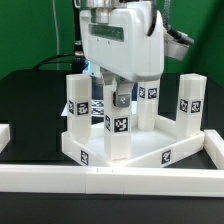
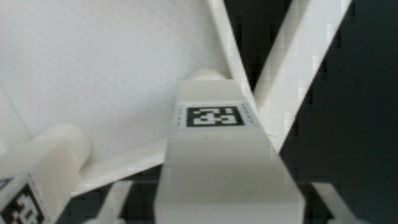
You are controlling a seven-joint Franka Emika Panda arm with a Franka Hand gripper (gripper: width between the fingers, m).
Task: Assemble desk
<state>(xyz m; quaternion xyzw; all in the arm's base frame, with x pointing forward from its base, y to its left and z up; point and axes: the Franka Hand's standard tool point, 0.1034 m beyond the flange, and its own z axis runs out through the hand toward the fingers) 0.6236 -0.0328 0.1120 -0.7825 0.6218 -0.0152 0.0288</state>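
Observation:
The white desk top lies on the black table with its rim up. Several white tagged legs stand upright on it: one at the exterior view's left, one at the right, one behind the gripper, and one at the front middle. My gripper is right over the front middle leg, its fingers straddling the leg's top end. In the wrist view that leg runs between the fingers. The gripper is closed on the leg. The top's inner face fills the left of the background.
A long white border rail runs along the table's front and turns back at the exterior view's right. The marker board shows partly behind the legs. Another leg stands close beside the gripper in the wrist view.

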